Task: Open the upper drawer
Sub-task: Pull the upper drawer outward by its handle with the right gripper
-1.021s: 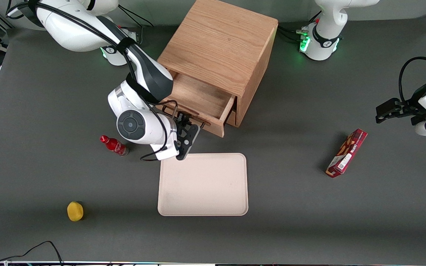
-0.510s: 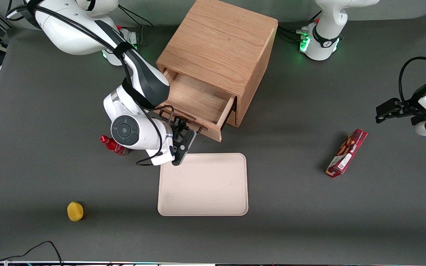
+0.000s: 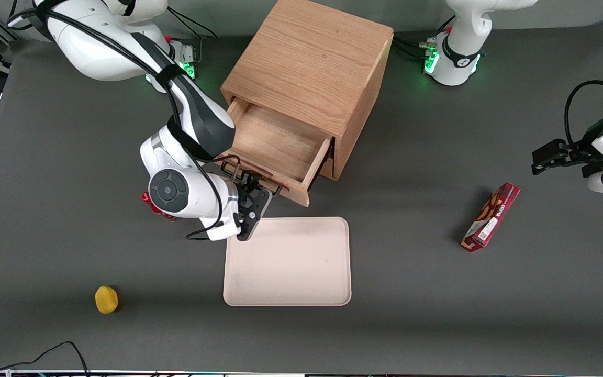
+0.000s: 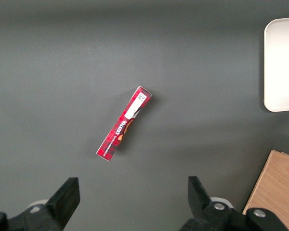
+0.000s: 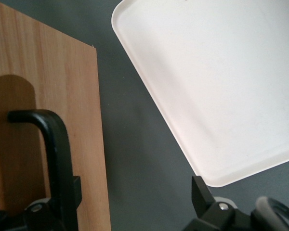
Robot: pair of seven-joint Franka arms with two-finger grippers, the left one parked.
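Note:
The oak cabinet (image 3: 306, 68) stands at the table's back middle. Its upper drawer (image 3: 275, 139) is pulled well out, showing a bare wooden tray inside. Its thin black bar handle (image 3: 259, 178) is on the drawer front, facing the front camera. My right gripper (image 3: 257, 189) is right at that handle, just above the beige tray's corner. In the right wrist view the gripper (image 5: 137, 195) is open with its fingers wide apart. One finger (image 5: 73, 192) lies against the handle (image 5: 55, 144) on the drawer front (image 5: 82, 120). The lower drawer is hidden under the upper one.
A beige tray (image 3: 288, 262) lies just in front of the drawer; it also shows in the right wrist view (image 5: 216, 82). A red bottle (image 3: 149, 201) is partly hidden by my arm. A yellow object (image 3: 106, 299) lies nearer the camera. A red box (image 3: 491, 217) lies toward the parked arm's end.
The upper drawer has slid farther out of the cabinet. My right gripper has moved with its handle, toward the working arm's end and slightly away from the cabinet.

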